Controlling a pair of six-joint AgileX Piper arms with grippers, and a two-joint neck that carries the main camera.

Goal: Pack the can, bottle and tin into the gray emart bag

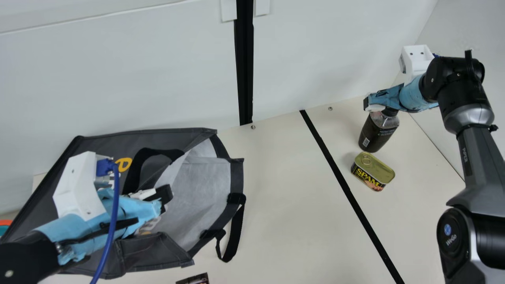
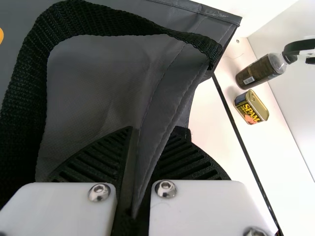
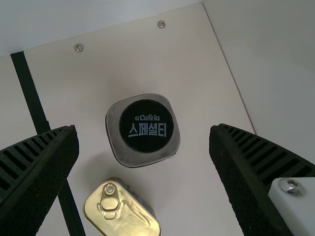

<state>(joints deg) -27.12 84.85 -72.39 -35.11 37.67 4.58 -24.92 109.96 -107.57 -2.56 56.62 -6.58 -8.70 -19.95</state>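
Bag (image 1: 197, 193) pinched, bottle (image 1: 376, 134) overhung

Cream surface (image 1: 276, 236) crossed by black tape (image 1: 335, 169). Bag fabric gripped by left tool (image 1: 165, 195). Tin (image 1: 374, 169) seen right of tape; bottle upright just beyond, under wide-open, empty right tool (image 1: 370, 104). Pale wall (image 1: 118, 79) behind.

Black stripe (image 1: 348, 191) across cream table (image 1: 284, 205), pale wall (image 1: 158, 71) behind.

Tin (image 1: 373, 171): yellow "SPAM" on the side; smaller print unreadable. Bottle (image 1: 376, 136): small print on the dark label illegible; its black cap (image 3: 147, 126) reads "aCafela" over "스페셜티" in white. Bag (image 1: 106, 144): one yellow letter, looks like "e". Right arm (image 1: 475, 161): "PiPER" on the link, "WeGo" on the round joint cover (image 1: 449, 234).
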